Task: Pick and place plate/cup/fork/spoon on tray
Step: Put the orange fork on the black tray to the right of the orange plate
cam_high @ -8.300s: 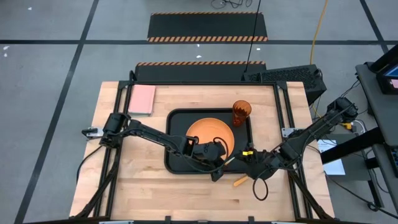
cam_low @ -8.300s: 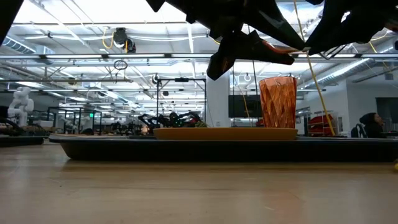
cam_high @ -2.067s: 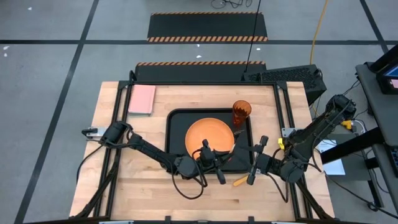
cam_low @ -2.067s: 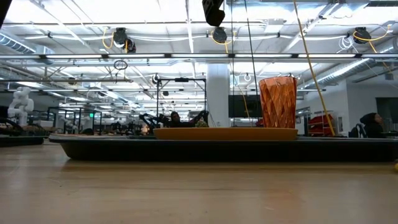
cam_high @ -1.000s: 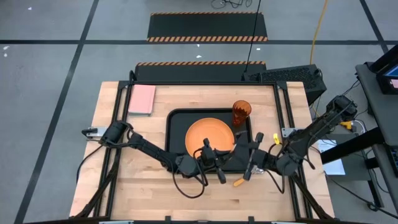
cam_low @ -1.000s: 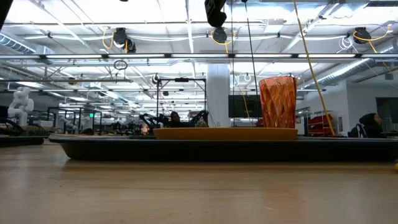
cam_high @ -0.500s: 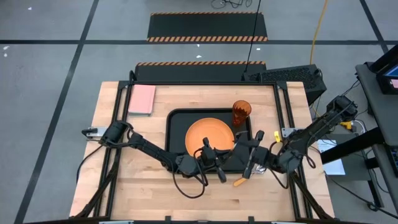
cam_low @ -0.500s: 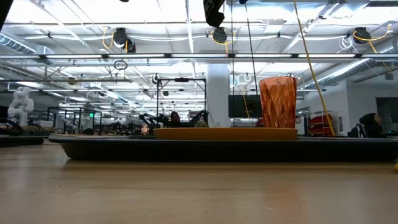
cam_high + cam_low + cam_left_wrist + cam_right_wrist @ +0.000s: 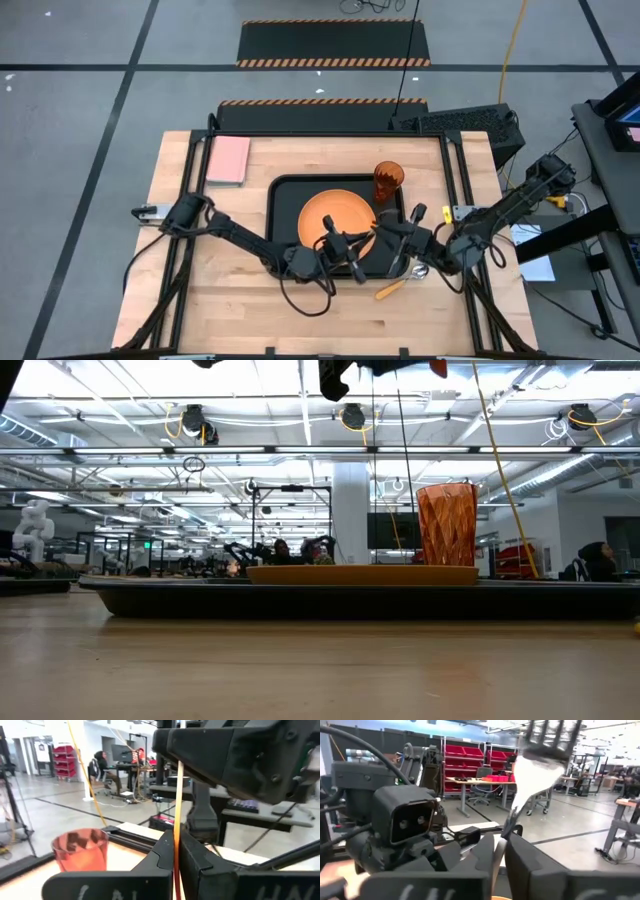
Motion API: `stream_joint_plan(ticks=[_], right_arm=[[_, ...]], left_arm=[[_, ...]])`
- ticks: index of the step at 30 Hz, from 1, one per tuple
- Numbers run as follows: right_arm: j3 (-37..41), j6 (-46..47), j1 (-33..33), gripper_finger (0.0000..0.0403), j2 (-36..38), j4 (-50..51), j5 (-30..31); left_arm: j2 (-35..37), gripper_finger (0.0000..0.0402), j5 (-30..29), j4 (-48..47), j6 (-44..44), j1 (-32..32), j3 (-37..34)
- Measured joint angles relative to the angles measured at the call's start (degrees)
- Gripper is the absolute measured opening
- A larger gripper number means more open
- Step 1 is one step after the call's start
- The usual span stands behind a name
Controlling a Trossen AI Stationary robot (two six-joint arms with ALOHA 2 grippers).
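Observation:
The orange plate point(image 9: 330, 210) lies on the black tray point(image 9: 285, 185). The cup point(image 9: 388, 180) stands upright in the tray's far right corner. The spoon point(image 9: 400, 284) lies on the table off the tray's near right corner. My left gripper point(image 9: 358, 246) and my right gripper point(image 9: 388, 240) meet above the tray's near right part, high over the plate. Both are shut on the fork. Its silver tines point(image 9: 542, 750) stick out past my right fingers, and its orange handle point(image 9: 176, 820) runs out from my left fingers. My left gripper pinches the fork's thin orange handle point(image 9: 175, 865) between its two fingers, edge-on. The handle runs out from the fingers toward the right arm. The fork is lifted clear of the tray. My right gripper pinches the fork below its neck point(image 9: 497, 855) between its two fingers. The neck and tines stand out beyond the fingertips. The left gripper's fingers point(image 9: 470, 836) are close beside the spot.
A pink pad point(image 9: 228, 160) lies at the table's far left. The table is bare wood left of the tray and along the near edge point(image 9: 230, 300). People sit at desks in the room behind.
My right gripper has gone toward the table's far edge, up to my left gripper over the tray's right part. The spoon's bowl, which it covered before, now shows on the table. The plate, cup and spoon have kept still.

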State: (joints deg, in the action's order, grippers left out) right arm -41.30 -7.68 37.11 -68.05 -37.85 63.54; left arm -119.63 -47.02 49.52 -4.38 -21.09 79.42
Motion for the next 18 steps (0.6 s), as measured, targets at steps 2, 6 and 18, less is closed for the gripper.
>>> stream_joint_plan(ticks=[2,6,18], right_arm=[[-0.02,-0.17,-0.36,0.0010,0.00,-0.30,0.11],[-0.02,-0.16,-1.03,0.0011,-0.04,-0.22,0.81],[-0.04,-0.71,1.72,0.0001,1.50,1.18,9.07]], left_arm=[[0.00,0.0014,0.43,-0.65,-0.58,0.49,0.03],[0.16,0.0049,2.18,-4.27,0.65,1.46,0.11],[5.52,0.0143,2.81,-21.93,0.62,0.17,0.04]])
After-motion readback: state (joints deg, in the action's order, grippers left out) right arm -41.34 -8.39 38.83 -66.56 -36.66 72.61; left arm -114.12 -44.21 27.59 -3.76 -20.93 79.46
